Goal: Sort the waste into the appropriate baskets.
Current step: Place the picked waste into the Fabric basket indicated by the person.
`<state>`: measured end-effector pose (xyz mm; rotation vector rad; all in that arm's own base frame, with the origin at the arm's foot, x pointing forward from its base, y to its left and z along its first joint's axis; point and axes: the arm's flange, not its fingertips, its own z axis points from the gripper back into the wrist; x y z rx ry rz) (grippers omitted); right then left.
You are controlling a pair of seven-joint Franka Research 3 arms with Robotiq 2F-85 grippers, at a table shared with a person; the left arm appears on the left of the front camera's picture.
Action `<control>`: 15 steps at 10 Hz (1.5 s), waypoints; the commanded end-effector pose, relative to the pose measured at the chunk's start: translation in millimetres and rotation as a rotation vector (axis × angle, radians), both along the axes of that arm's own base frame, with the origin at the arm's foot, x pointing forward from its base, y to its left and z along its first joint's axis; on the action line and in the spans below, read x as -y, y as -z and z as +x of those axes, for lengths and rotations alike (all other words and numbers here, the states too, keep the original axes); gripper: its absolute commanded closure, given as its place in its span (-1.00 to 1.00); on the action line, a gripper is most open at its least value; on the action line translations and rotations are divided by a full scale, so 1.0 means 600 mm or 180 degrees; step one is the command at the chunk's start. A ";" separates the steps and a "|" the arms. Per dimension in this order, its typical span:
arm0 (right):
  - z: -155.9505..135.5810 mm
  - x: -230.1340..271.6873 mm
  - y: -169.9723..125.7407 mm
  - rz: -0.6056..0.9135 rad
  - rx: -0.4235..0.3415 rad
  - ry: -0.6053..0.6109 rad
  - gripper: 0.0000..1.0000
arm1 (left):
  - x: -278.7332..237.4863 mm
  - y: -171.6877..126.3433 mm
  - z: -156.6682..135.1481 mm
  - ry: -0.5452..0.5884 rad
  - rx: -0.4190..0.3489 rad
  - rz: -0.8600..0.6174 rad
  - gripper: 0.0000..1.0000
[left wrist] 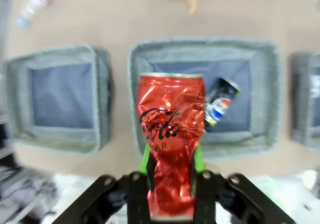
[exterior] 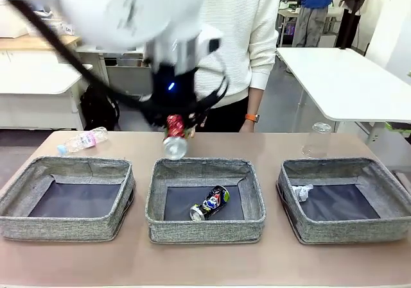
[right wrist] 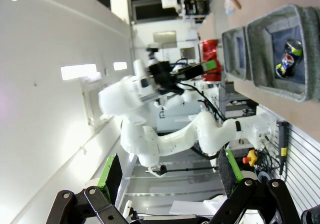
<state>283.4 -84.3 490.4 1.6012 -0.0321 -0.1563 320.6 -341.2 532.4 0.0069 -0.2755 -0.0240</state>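
My left gripper (exterior: 174, 129) is shut on a crushed red can (exterior: 174, 136), hanging just above the far rim of the middle basket (exterior: 205, 225). In the left wrist view the green pads (left wrist: 145, 163) pinch the red can (left wrist: 171, 134) over that basket (left wrist: 200, 47). A crushed dark blue-black can (exterior: 210, 203) lies inside it. The right basket (exterior: 347, 231) holds a white paper wad (exterior: 302, 192). The left basket (exterior: 64, 227) holds nothing. My right gripper (right wrist: 170, 176) is open, off to the side and well above the table.
A blue-capped clear bottle (exterior: 82, 140) lies on the table behind the left basket. A clear bottle (exterior: 318, 140) stands upright behind the right basket. A person in a white sweater stands at the far edge, one hand (exterior: 247, 126) hanging near the table.
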 end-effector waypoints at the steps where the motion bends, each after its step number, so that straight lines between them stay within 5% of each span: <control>1: 0.001 -0.001 -0.003 0.0045 0.0066 -0.0002 -1.00 | -0.078 0.084 0.017 0.0151 -0.0003 -0.0383 0.32; 3: 0.001 -0.001 -0.003 0.0045 0.0066 -0.0002 -1.00 | -0.077 0.126 0.040 0.0129 -0.0151 -0.0446 0.32; 10: 0.001 -0.001 -0.003 0.0045 0.0066 -0.0002 -1.00 | -0.066 0.127 0.054 0.0179 -0.0269 -0.0536 0.32; 11: 0.001 -0.001 -0.003 0.0045 0.0066 -0.0002 -1.00 | -0.067 0.127 0.056 0.0185 -0.0350 -0.0510 -0.71; 13: 0.001 -0.001 -0.003 0.0045 0.0066 -0.0002 -1.00 | -0.066 0.128 0.056 0.0197 -0.0364 -0.0510 -1.00; 15: 0.001 -0.001 -0.003 0.0045 0.0066 -0.0002 -1.00 | -0.066 0.127 0.055 0.0206 -0.0356 -0.0515 -1.00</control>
